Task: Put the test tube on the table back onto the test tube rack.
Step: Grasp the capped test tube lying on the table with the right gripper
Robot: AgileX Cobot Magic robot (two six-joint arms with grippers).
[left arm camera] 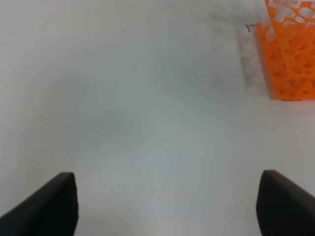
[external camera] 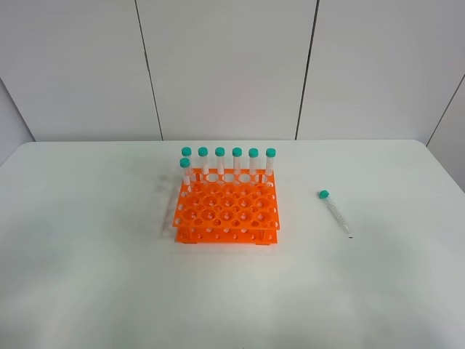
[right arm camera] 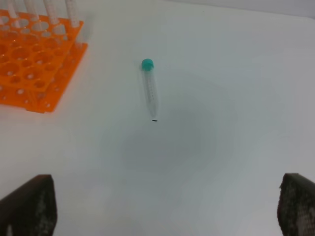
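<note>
R gripper (right arm camera: 162, 211) hangs over the table (right arm camera: 256, 73), fingers (right arm camera: 29, 206) spread wide, nothing btwn them. The tube (right arm camera: 149, 91) lies flat out ahead of it, well apart, roughly in line w/ the gap and a touch toward the rack (right arm camera: 34, 64). Teal cap at the far end, pointed tip facing the gripper, w/ a dark speck (right arm camera: 154, 120) just off the tip. Faint markings run along the tube, too small to read. The orange rack sits ahead and off to R gripper's left, clear of the tube. L gripper (left arm camera: 167, 206) is wide apart too, holding nothing; the rack's corner is ahead, off to its right. Seven racked tubes (external camera: 237, 161) stand upright: six in the row farthest from both grippers, one in the next row.
</note>
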